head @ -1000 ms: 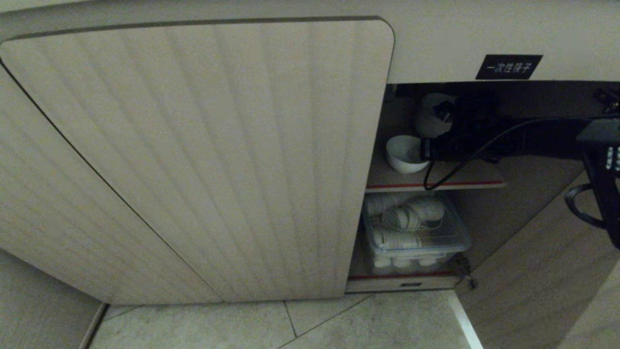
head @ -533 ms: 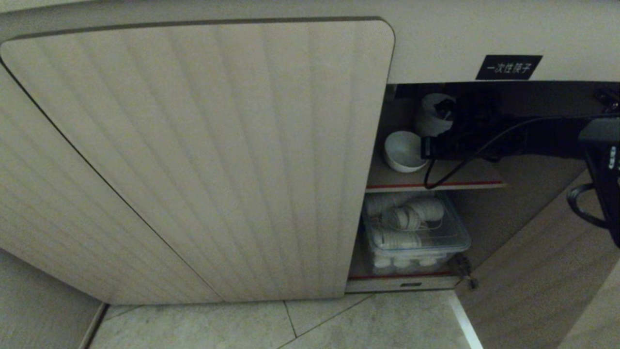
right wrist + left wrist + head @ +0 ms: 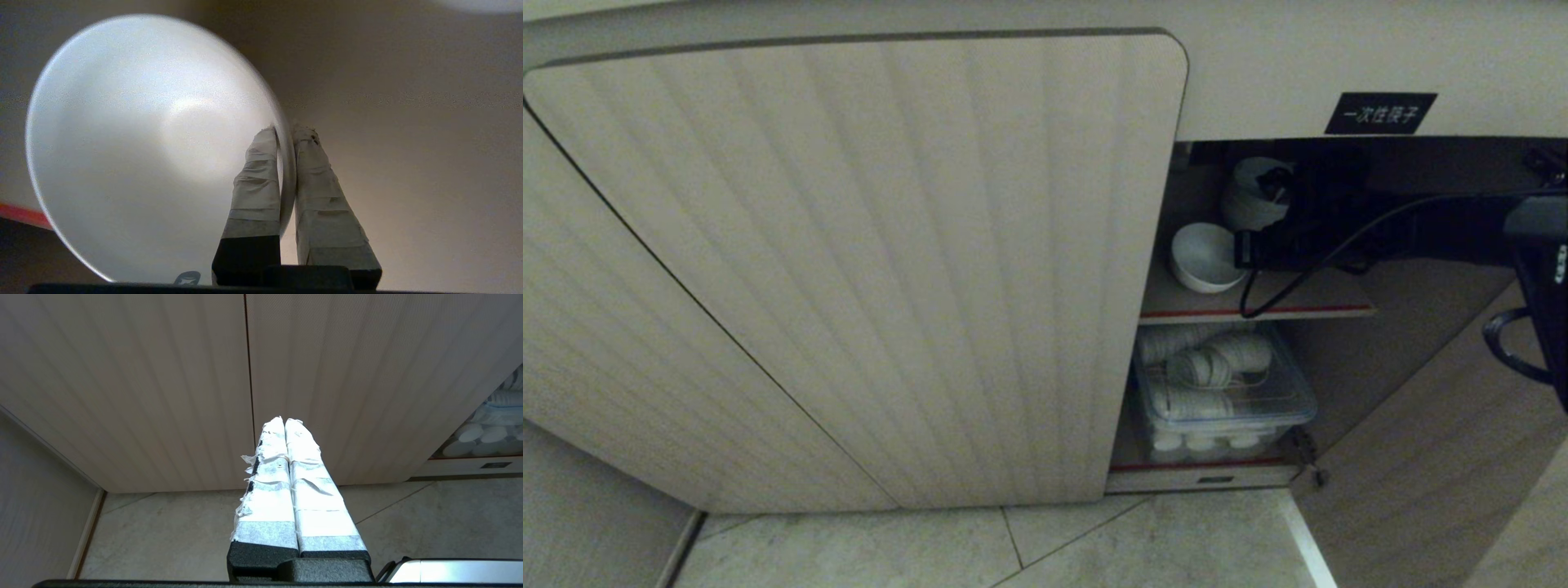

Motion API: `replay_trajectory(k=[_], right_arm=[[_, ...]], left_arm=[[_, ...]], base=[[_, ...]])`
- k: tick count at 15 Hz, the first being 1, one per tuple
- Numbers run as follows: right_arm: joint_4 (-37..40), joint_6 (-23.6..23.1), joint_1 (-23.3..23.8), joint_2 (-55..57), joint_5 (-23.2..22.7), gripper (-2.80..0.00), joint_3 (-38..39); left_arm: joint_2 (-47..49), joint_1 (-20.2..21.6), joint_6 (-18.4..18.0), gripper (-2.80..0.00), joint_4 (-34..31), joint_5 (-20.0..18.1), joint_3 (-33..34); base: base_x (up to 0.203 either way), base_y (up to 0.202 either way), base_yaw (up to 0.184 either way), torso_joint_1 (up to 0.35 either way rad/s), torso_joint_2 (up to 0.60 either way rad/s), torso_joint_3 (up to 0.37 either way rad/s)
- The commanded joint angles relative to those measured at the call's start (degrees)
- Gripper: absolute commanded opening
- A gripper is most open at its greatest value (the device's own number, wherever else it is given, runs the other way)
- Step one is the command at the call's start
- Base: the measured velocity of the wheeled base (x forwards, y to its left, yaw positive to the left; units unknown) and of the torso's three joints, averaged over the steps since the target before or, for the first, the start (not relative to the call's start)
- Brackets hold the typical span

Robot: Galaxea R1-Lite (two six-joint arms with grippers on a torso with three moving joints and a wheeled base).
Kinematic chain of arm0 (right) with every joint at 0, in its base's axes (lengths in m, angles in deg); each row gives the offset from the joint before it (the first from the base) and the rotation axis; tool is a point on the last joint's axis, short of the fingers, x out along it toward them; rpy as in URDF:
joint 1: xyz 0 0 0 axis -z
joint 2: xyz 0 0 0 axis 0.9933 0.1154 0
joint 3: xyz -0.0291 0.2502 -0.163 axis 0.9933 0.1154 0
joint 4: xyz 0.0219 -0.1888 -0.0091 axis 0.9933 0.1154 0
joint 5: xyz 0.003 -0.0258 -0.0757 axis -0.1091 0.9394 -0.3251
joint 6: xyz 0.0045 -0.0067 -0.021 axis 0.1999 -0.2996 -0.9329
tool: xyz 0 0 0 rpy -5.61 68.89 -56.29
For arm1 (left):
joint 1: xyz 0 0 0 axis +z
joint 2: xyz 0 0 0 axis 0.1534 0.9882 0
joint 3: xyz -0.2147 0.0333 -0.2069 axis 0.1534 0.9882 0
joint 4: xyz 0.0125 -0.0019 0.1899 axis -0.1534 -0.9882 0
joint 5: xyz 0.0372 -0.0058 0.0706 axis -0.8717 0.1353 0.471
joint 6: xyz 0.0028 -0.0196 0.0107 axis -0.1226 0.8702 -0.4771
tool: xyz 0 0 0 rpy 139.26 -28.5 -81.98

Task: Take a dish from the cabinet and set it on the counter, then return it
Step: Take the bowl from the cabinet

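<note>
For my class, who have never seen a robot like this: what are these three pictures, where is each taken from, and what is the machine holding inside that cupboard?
The machine is a wheeled robot with two arms, each ending in a two-fingered gripper wrapped in pale tape. The wide picture comes from a camera on its head, looking down at a low cabinet with one door open. On the upper shelf sits a small white bowl, with a stack of bowls behind it. Below is a clear plastic box of white items.

The other two pictures come from cameras on the wrists. The right gripper has one finger inside the bowl and one outside, pinching its rim. The left gripper is shut on nothing, parked near the floor before the closed doors.
</note>
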Motion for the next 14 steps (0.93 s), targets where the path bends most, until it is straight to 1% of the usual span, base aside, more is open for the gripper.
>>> replay_trajectory(k=[1,3,5,12,14], right_arm=[[0.8,0.1,0.2,-0.7,-1.0,-2.8,0.0],[1.7,0.3,0.3,-1.0,-1.2,-2.8,0.0],[1.8,2.0,0.5,-1.4,-1.7,-2.8,0.0],[4.6,2.2,0.8,-3.0,-1.9,-2.8,0.1],[5.9,3.1,0.8,-3.5,-2.0,-2.8,0.1]], left_arm=[[0.0,0.0,0.0,-2.8,0.0,0.0,0.0],[0.0,0.0,0.0,-2.8,0.0,0.0,0.0],[0.0,0.0,0.0,-2.8,0.0,0.0,0.0],[0.0,0.0,0.0,-2.8,0.0,0.0,0.0],[0.0,0.0,0.0,-2.8,0.0,0.0,0.0]], base=[[0.0,0.0,0.0,0.0,0.0,0.0],[0.0,0.0,0.0,0.0,0.0,0.0],[0.0,0.0,0.0,0.0,0.0,0.0],[0.0,0.0,0.0,0.0,0.0,0.0],[0.0,0.0,0.0,0.0,0.0,0.0]])
